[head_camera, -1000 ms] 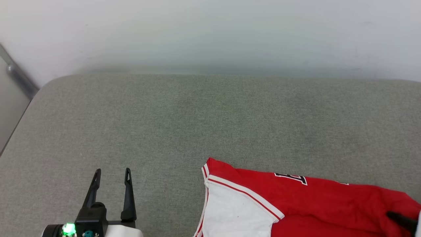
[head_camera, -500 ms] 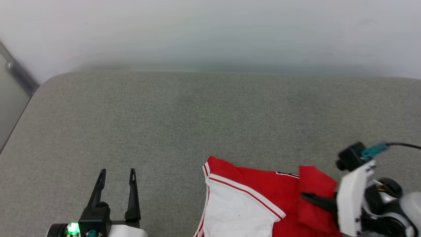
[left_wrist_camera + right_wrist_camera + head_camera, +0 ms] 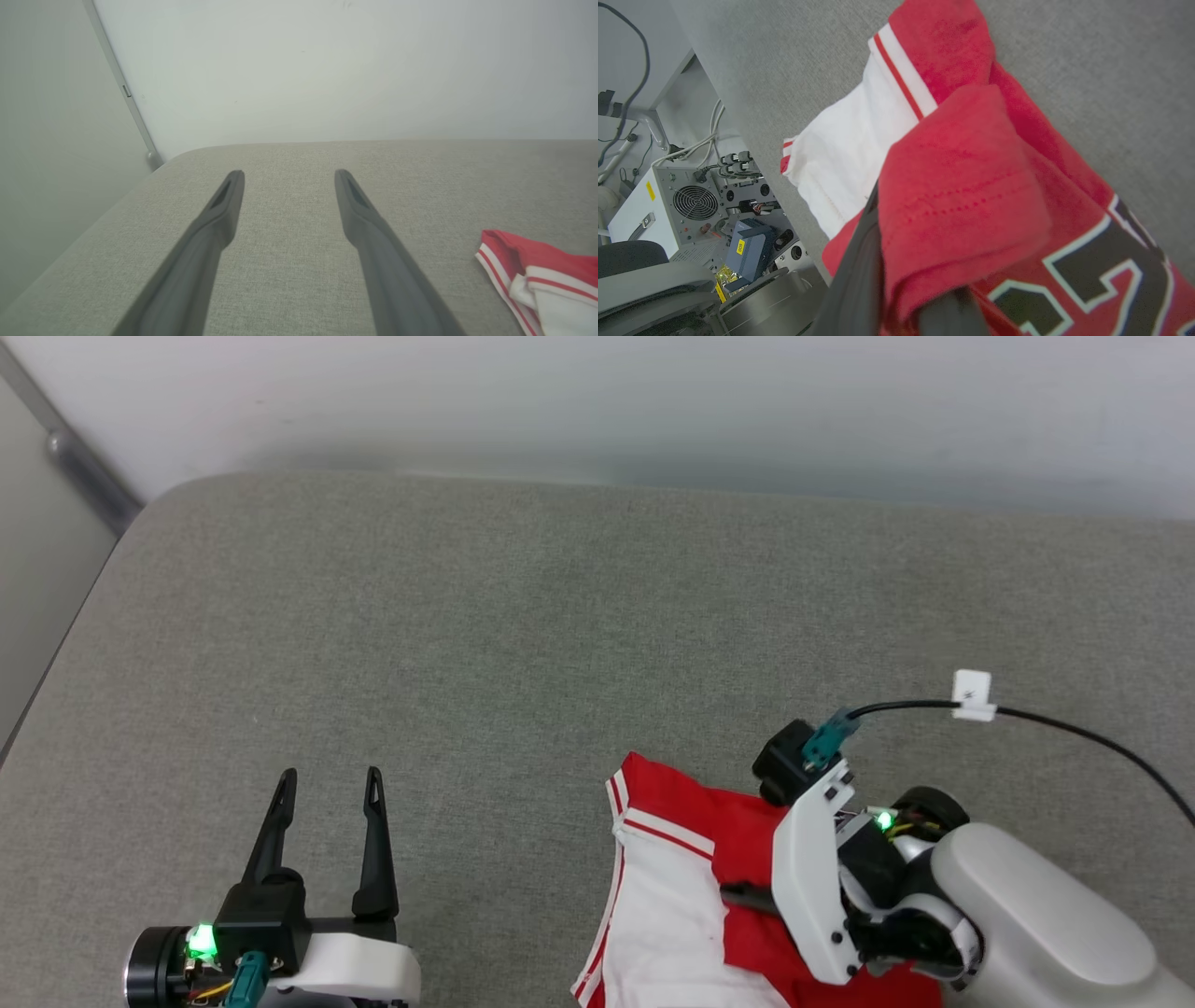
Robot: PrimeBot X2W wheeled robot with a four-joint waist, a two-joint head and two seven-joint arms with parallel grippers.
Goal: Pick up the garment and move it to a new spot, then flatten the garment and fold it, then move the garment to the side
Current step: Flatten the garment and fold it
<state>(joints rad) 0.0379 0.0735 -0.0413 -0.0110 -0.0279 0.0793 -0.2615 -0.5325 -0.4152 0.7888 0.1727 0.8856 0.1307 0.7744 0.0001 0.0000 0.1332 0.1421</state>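
Right jaws are pinching a bunched red fold of the shirt [image 3: 962,200], which is lying around 5 o'clock on the grey counter [image 3: 523,616]. Left jaws are hanging wide and empty at 7 o'clock, well apart from it. Black lettering's getting cut off at the edge.

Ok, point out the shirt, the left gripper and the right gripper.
shirt [image 3: 665,919]: head view, on its white sleeve.
left gripper [image 3: 330,775]: head view, midway between its open fingertips.
right gripper [image 3: 730,894]: head view, at its fingertips pinching the shirt.
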